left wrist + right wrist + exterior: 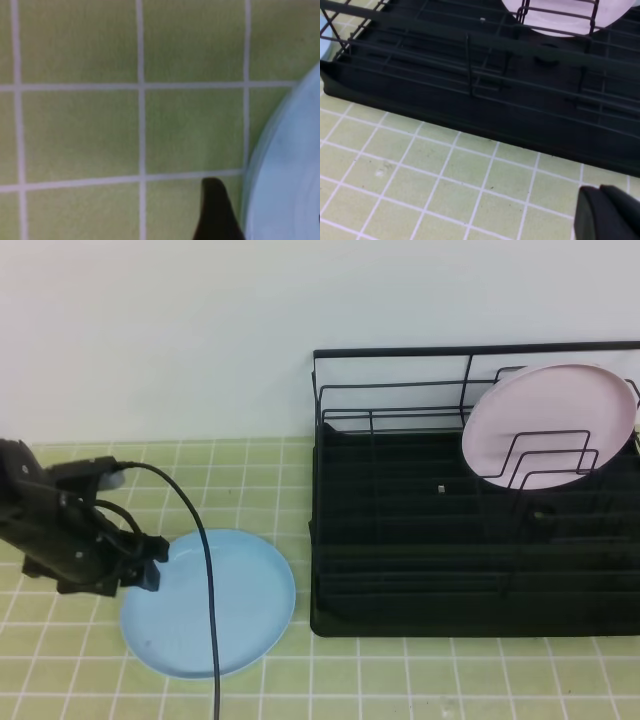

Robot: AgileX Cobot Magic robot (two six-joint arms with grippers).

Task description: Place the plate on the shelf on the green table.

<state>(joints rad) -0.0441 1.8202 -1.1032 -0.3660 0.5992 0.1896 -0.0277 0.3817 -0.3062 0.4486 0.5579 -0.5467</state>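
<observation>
The light blue plate lies flat on the green table, left of the shelf, a black wire rack. My left gripper is low at the plate's left edge. In the left wrist view one dark fingertip is on the tiles just outside the plate's rim, and the other fingertip barely shows at the right border, so the jaws stand open across the rim. My right gripper shows only in the right wrist view, fingers together, over tiles in front of the shelf.
A pale pink plate stands upright in the shelf's right rear dividers and also shows in the right wrist view. A black cable runs from the left arm across the blue plate. A white wall stands behind the table.
</observation>
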